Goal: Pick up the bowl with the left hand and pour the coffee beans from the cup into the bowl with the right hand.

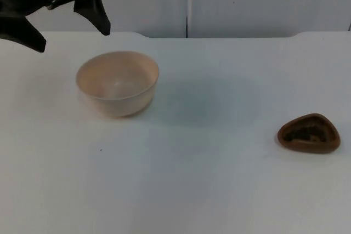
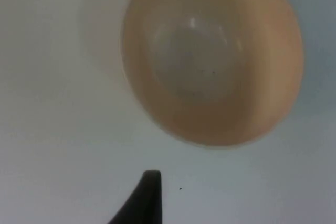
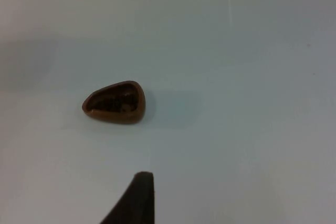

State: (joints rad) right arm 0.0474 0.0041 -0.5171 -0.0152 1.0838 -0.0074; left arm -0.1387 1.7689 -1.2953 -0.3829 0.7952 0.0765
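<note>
The brown cup (image 1: pixel 309 133) is sitting nearest, at about four o'clock on the white table (image 1: pixel 197 190), dark coffee beans (image 1: pixel 307 133) lying inside it. The beige bowl (image 1: pixel 117 83) is standing upright, empty, toward ten o'clock, well apart from the cup. The left gripper (image 1: pixel 71 20) is hovering above and behind the bowl, not touching it; its jaws are apart.
</note>
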